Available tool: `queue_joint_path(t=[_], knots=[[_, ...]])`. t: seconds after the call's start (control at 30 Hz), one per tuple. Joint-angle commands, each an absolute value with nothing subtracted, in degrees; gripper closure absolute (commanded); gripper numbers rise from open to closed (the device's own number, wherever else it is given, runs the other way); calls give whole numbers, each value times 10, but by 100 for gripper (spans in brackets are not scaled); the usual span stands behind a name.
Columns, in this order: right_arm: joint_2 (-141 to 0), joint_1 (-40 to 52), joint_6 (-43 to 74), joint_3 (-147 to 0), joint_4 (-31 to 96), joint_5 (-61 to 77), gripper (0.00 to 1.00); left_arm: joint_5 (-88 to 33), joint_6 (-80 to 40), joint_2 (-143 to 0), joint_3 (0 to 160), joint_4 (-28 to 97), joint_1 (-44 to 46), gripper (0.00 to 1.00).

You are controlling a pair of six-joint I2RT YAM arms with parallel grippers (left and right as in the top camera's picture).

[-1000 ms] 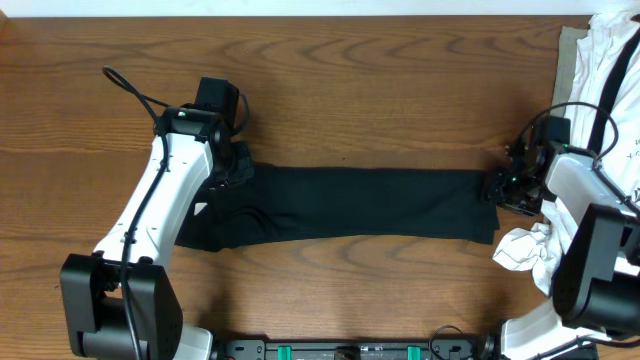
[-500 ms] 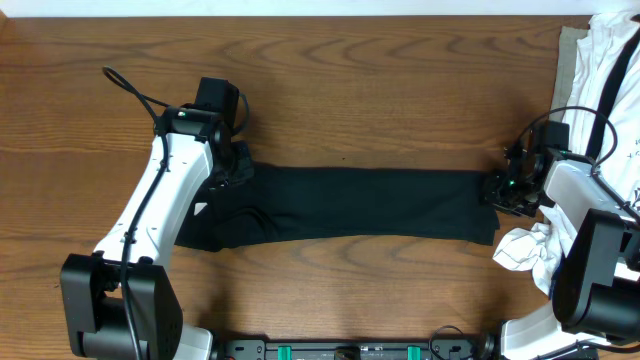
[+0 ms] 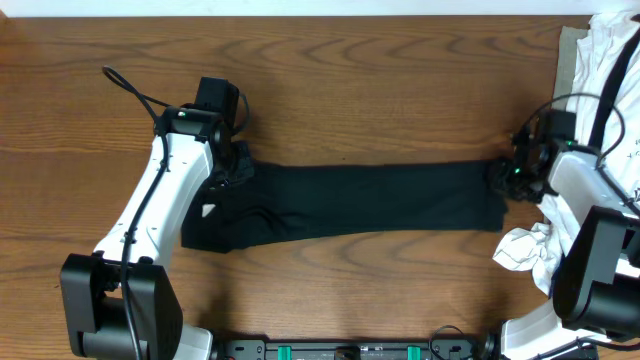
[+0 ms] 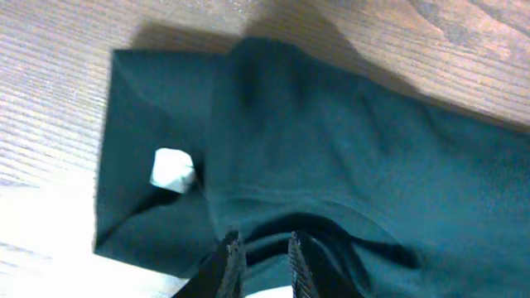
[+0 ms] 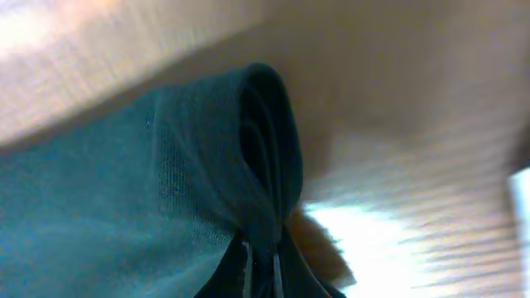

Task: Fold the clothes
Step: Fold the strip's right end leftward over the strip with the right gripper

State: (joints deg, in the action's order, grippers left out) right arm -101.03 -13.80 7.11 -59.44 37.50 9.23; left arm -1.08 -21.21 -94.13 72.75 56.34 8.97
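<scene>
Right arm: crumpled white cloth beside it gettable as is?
Probably not yet: the right gripper is shut on the black garment's end. The white cloth lies close, nothing between, so it must release first.

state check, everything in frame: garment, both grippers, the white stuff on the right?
dark garment: folded into a long strip, lying lengthwise between the two grippers
left gripper: part open over the dark garment's left end
right gripper: shut on its bunched right end
white tag: exposed, on the garment
white clothes: crumpled, unfolded

dark garment [image 3: 360,200] | folded long strip | flat on table, mid-front | white tag showing
</scene>
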Motion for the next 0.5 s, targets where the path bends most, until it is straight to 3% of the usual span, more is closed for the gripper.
queue_joint_path(t=[0.0, 0.33, 0.47], knots=[[-1011, -164, 50, -634, 375, 69, 96, -6, -215, -944, 723, 558, 90, 78], [-1011, -192, 29, -659, 381, 58, 98, -6, -204, -929, 748, 549, 89, 78], [-1011, -192, 29, -707, 425, 60, 98, -6, -202, -911, 750, 549, 80, 71]])
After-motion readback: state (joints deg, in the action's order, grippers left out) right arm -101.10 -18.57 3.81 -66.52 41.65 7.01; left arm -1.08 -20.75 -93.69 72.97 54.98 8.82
